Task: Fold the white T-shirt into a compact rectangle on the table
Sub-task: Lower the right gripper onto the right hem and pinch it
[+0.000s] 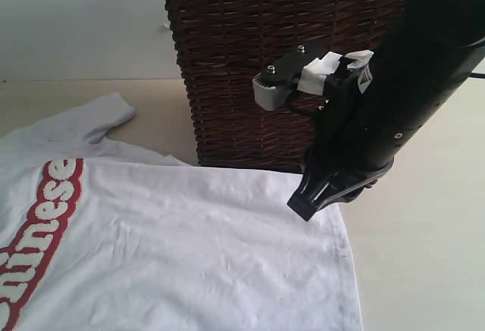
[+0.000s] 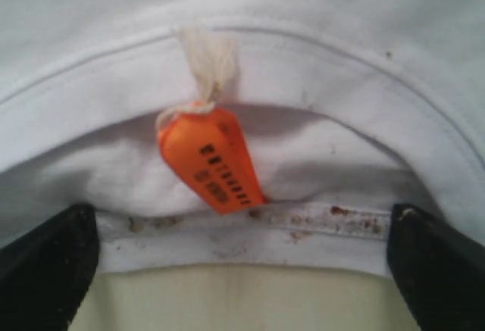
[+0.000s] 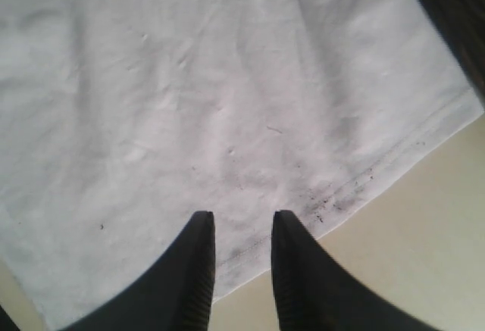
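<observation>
T-shirt (image 1: 189, 255): spread flat on table (image 1: 424, 270), in front of basket (image 1: 242, 66), hem corner nearest it.
Right gripper (image 3: 242, 221): in front of basket, over the hem; jaws narrowly parted, no cloth pinched.
Left gripper (image 2: 242, 217): at collar, by orange tag (image 2: 212, 160); jaws wide apart, empty; place from basket cannot be told.

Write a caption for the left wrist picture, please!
The open left gripper frames the collar of the white T-shirt, where a small orange tag hangs on white string.
</observation>
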Controlling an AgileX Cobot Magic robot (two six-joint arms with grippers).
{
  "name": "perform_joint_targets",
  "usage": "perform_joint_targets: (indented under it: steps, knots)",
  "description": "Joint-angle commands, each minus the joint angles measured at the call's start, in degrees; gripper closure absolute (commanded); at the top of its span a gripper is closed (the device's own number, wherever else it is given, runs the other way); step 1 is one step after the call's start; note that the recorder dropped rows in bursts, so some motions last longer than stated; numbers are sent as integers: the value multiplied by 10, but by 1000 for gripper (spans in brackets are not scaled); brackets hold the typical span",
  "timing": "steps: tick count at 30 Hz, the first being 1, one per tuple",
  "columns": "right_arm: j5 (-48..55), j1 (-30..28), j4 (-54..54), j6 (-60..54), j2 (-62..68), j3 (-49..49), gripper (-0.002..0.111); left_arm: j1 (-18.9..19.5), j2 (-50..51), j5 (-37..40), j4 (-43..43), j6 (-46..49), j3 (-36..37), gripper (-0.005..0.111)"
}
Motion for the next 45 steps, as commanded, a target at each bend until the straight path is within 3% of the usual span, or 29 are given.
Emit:
perform_joint_targets:
  steps: [1, 4, 10, 14, 28, 39, 45]
  knots:
    - [-3, -2, -3, -24, -2, -3, 80, 2, 21, -4, 0, 2, 7, 1]
    - [-15, -2, -3, -32, -2, -3, 74, 2, 21, -4, 0, 2, 7, 1]
    - [-15, -2, -3, -33, -2, -3, 35, 2, 21, -4, 0, 2, 7, 1]
    - [-11, -2, -15, -62, -2, -3, 24, 2, 21, -4, 0, 2, 7, 1]
    - [1, -2, -21, -283, 36, 30, 23, 2, 21, -4, 0, 2, 7, 1]
    - [-7, -2, -52, -303, 110, 55, 23, 2, 21, -4, 0, 2, 7, 1]
    - [-78, -2, -122, -308, 167, 55, 23, 2, 21, -4, 0, 2, 7, 1]
